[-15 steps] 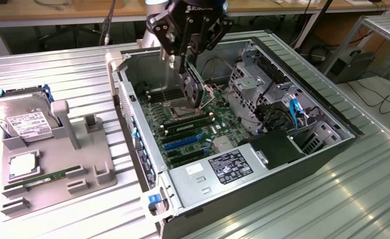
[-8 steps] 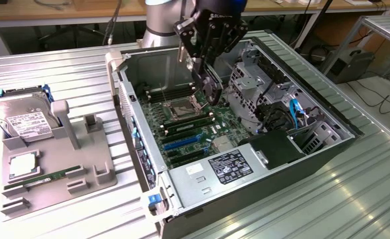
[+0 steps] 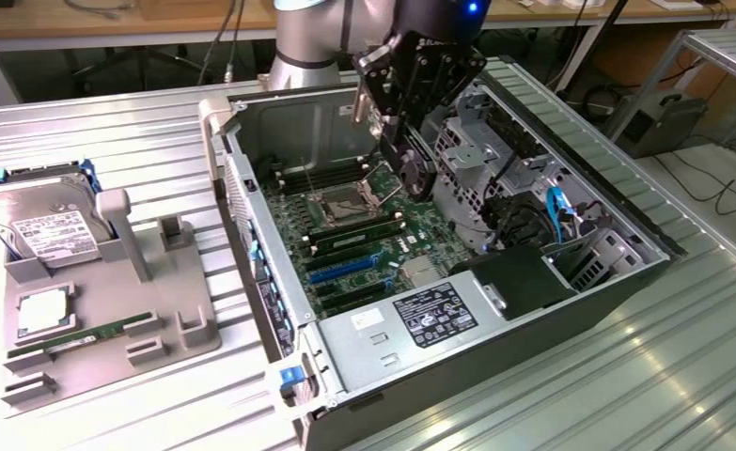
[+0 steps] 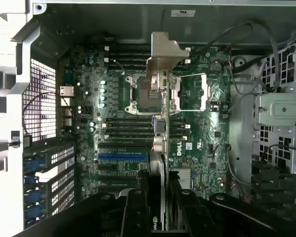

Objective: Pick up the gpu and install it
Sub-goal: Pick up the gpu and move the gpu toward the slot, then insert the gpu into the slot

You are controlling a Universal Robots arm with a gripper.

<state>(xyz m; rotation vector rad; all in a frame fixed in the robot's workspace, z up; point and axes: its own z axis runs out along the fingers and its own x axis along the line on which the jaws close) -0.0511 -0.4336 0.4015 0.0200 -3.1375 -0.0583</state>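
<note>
Drive cage (image 3: 483, 155) near held gpu (image 4: 163, 57)

Desk: ribbed silver metal desk (image 3: 117, 132), its grooves running across it.
Exterior view's left: flat grey plastic holder tray with upright posts (image 3: 173, 310), lying straight on the desk.
Middle: open black and silver computer tower case (image 3: 531, 348), lying on its side just beside the tray.

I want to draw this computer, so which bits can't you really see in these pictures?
Fan side of the gpu: wrist view, it sits edge-on in the end effector.
Strip of the motherboard under the gpu: wrist view, the card covers it.
Label text on the hard drive: exterior view, too small to read.
</note>
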